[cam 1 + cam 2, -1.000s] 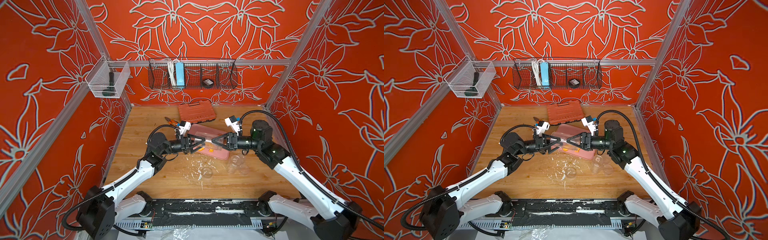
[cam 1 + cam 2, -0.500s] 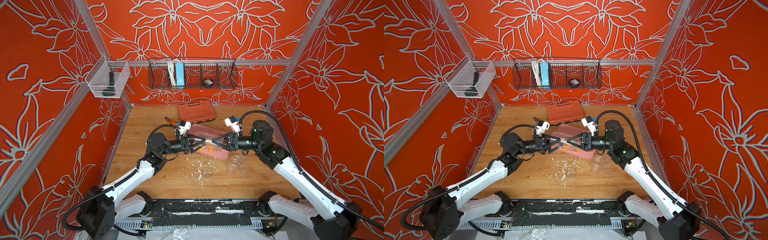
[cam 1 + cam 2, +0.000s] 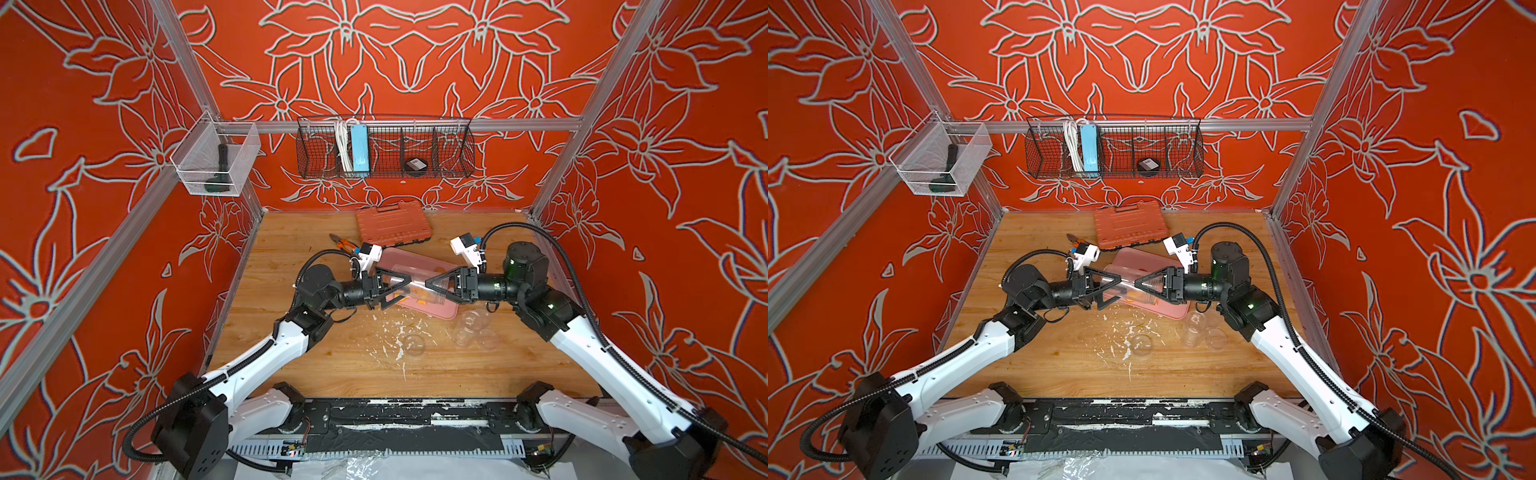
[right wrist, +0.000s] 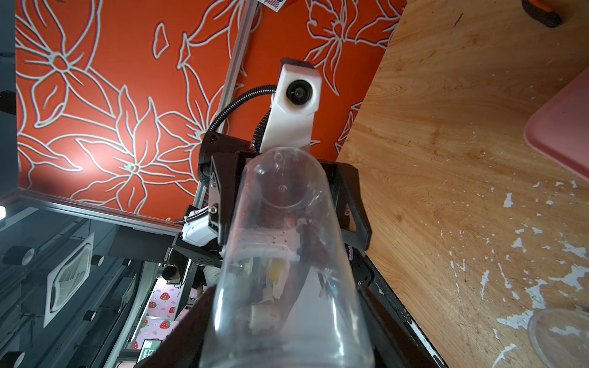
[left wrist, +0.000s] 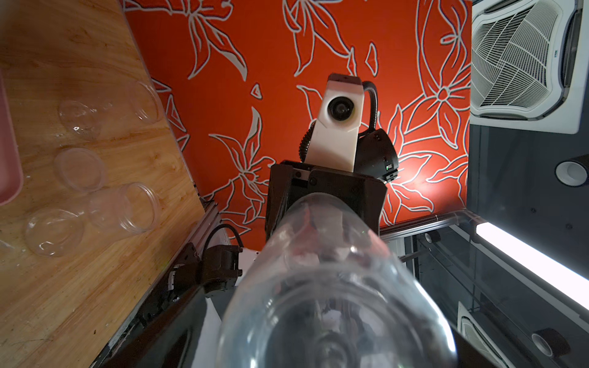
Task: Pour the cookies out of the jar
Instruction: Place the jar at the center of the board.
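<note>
A clear jar (image 3: 417, 286) (image 3: 1127, 286) hangs level above the pink tray (image 3: 440, 309), between my two grippers. The right gripper (image 3: 430, 286) (image 4: 287, 350) is shut on the jar's (image 4: 287, 255) mouth end. Facing it, the left gripper (image 3: 399, 291) (image 5: 331, 350) stands open, its fingers spread on either side of the base end of the jar (image 5: 334, 286). Orange cookies (image 3: 401, 297) (image 3: 1156, 302) show under the jar on the tray. A yellow bit shows through the jar wall in the right wrist view; I cannot tell if it is inside.
Two clear empty jars (image 3: 469, 328) and clear lids (image 3: 414, 345) lie on the wooden table in front of the tray, among white flecks (image 3: 390, 345). An orange tool case (image 3: 392, 222) and pliers (image 3: 338, 241) lie behind. A wire basket (image 3: 384, 147) hangs on the back wall.
The left gripper's jaws have sprung open off the jar. The right gripper has closed onto the jar's other end. Both arms stay in place.
</note>
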Robot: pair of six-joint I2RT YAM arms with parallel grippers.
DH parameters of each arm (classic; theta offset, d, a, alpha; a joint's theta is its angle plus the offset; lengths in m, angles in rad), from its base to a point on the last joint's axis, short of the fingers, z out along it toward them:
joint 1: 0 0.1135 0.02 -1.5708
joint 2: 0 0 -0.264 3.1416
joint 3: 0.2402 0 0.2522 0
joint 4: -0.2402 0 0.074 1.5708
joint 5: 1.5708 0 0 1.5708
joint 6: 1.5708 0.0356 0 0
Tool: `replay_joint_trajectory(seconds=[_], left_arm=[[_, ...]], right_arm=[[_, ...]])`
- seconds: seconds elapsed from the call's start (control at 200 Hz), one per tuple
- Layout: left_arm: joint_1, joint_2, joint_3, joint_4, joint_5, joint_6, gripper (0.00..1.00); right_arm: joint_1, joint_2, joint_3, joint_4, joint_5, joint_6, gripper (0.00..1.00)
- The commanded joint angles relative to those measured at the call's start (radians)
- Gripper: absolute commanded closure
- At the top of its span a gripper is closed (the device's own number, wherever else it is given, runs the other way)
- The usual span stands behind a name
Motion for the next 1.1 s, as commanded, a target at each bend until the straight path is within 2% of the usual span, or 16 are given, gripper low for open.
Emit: replay_joint_trajectory(seconds=[0.0,0.165,0.36,0.53,0.681,0.866,1.091], left_arm=[[-0.002,-0.05,0.048,-0.142,-0.012,0.106,0.06],[0.038,-0.145,0.07,-0.42,-0.059,0.283,0.06],[0.191,-0.264,0.068,-0.698,-0.085,0.462,0.06],[0.226,-0.311,0.159,-0.996,-0.245,0.7,0.06],[0.228,-0.325,0.181,-1.1,-0.328,0.783,0.06],[0.23,-0.357,0.205,-1.184,-0.443,0.864,0.06],[0.23,-0.401,0.223,-1.246,-0.576,0.945,0.04]], right_arm=[[-0.003,-0.006,0.031,-0.068,0.014,-0.045,0.35],[-0.012,0.014,0.054,-0.153,0.025,-0.081,0.36],[-0.017,0.058,0.093,-0.324,0.047,-0.182,0.38],[-0.001,0.148,0.194,-0.57,0.118,-0.339,0.4],[0.055,0.219,0.278,-0.671,0.195,-0.411,0.42],[0.173,0.374,0.477,-0.896,0.409,-0.54,0.43],[0.313,0.575,0.705,-1.111,0.629,-0.605,0.44]])
